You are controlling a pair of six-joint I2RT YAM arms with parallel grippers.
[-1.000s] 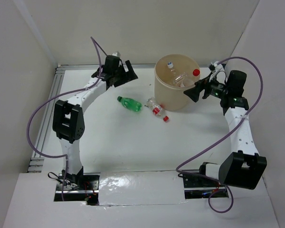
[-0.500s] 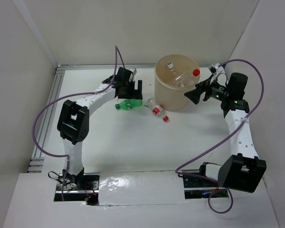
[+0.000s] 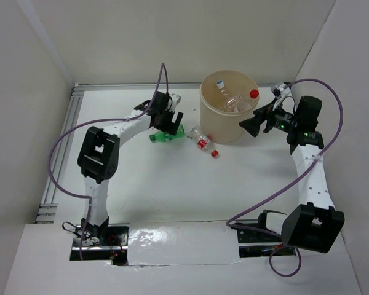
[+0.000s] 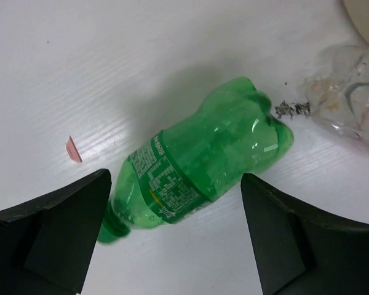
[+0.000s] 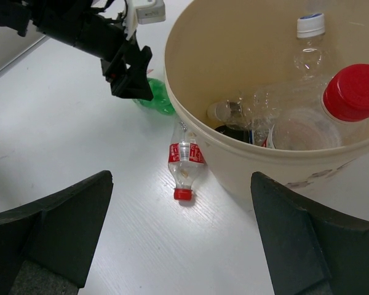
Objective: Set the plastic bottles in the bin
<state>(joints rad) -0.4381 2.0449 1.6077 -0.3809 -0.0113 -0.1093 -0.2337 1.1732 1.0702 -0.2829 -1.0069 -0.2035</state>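
A small green bottle (image 3: 164, 136) lies on its side on the white table, left of the tan bin (image 3: 218, 129). My left gripper (image 3: 171, 126) hangs open just above it; in the left wrist view the green bottle (image 4: 203, 166) lies between the two fingers without touching them. A clear bottle with red cap and red label (image 3: 203, 142) lies against the bin's foot, also in the right wrist view (image 5: 184, 163). The bin (image 5: 246, 161) holds several clear bottles, one red-capped (image 5: 355, 91). My right gripper (image 3: 251, 123) is open and empty beside the bin's right side.
A small pink scrap (image 4: 74, 149) lies on the table left of the green bottle. White walls enclose the table on the left, back and right. A metal rail (image 3: 64, 141) runs along the left edge.
My left gripper has swung right from the back of the table and come down over the green bottle, which has turned, its cap end now pointing left. The right arm has barely moved.
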